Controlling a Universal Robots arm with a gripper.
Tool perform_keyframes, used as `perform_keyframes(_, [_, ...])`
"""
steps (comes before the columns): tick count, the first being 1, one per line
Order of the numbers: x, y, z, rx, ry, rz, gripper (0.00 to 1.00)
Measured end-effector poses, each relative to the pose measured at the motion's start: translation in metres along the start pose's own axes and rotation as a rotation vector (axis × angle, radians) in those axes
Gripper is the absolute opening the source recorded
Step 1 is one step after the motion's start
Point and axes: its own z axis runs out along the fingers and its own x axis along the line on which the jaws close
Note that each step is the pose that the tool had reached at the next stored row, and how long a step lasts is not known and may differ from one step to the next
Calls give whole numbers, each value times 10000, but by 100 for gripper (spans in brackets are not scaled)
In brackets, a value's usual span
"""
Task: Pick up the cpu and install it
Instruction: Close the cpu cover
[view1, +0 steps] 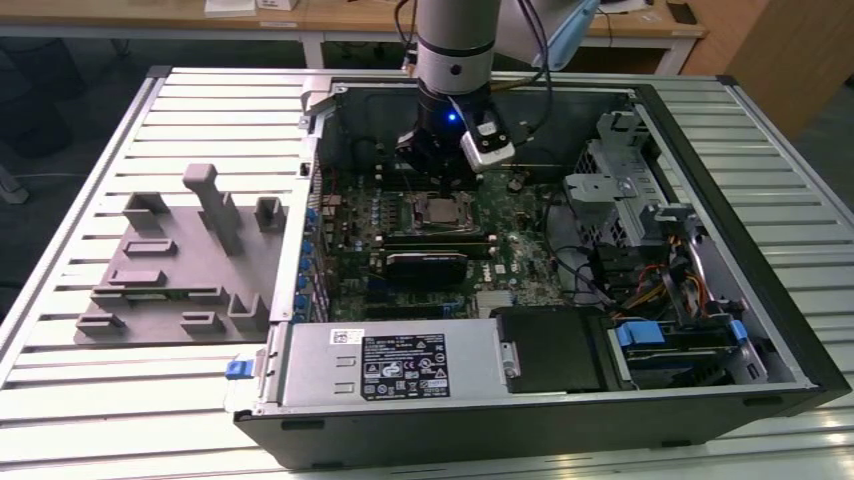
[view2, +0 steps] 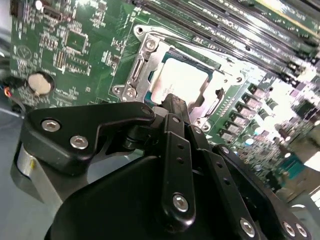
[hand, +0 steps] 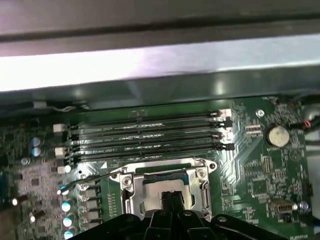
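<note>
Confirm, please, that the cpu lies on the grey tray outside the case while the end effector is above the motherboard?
No: the cpu sits in the motherboard socket, not on the grey tray, as the second wrist view shows; the end effector is indeed above the motherboard.

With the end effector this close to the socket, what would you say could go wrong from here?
1. The end effector hangs right over the cpu, which appears to lie in the socket; a sideways nudge might skew the chip or harm the contacts.
2. The thin retention lever beside the socket could snag on the arm's tooling.
</note>
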Motion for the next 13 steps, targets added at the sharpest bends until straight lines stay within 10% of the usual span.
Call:
perform_keyframes(7, [1,0,0,-15,27,-932,11])
perform_keyframes(13, [1,-1,12,8,10,-303,11])
